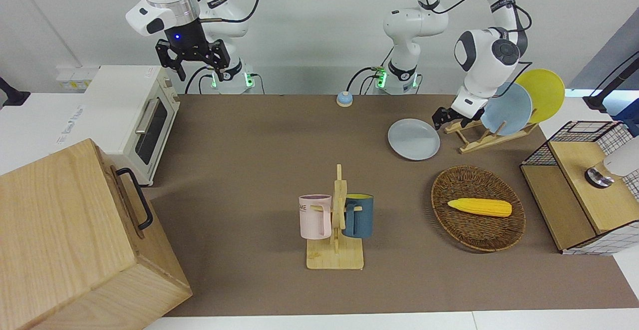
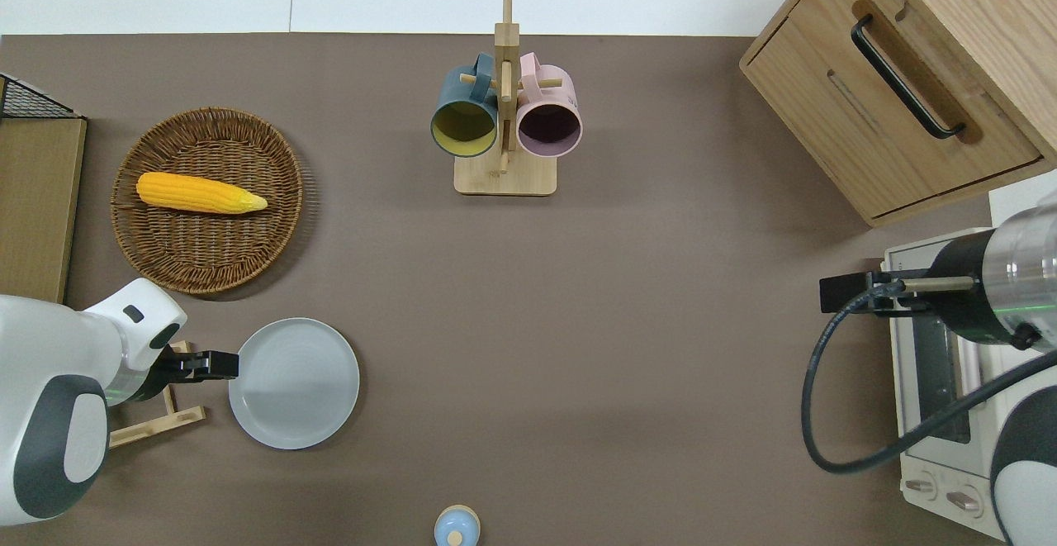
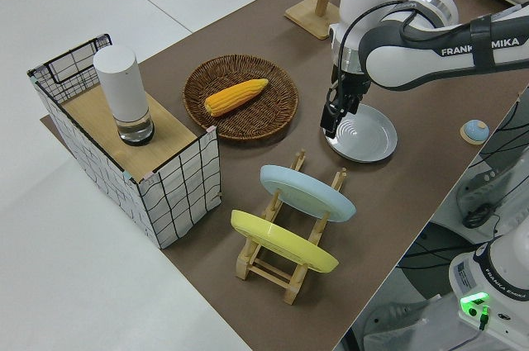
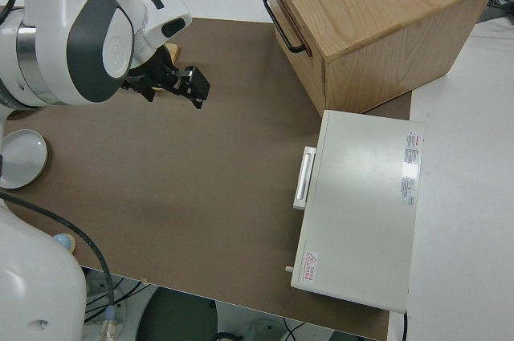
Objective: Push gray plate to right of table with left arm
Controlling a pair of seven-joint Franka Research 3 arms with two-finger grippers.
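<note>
So the left gripper (image 2: pixel 221 365) was near the edge of the gray plate (image 2: pixel 294 383), on the side toward the left arm's end of the table, though at this range I wouldn't swear to whether its fingers were open or closed. Whether it was actually touching the rim or still off it, I couldn't tell either.

Stuff I'd worry about: that rim was low and sloped, so if the fingertips rode a bit high they'd probably skate up over the edge and the plate would just sit there. And if the contact came a bit off the plate's middle line, my guess is a push might spin it or let it curl away instead of going straight across. The wooden plate rack (image 2: pixel 157 426) sat right next to the gripper on the side away from the plate, so not much room to back up. The table (image 2: pixel 644 298) looked open on the plate's side away from the claw.

The plate itself was round, shallow, pale gray-blue, lying flat and empty. Right arm was parked.
</note>
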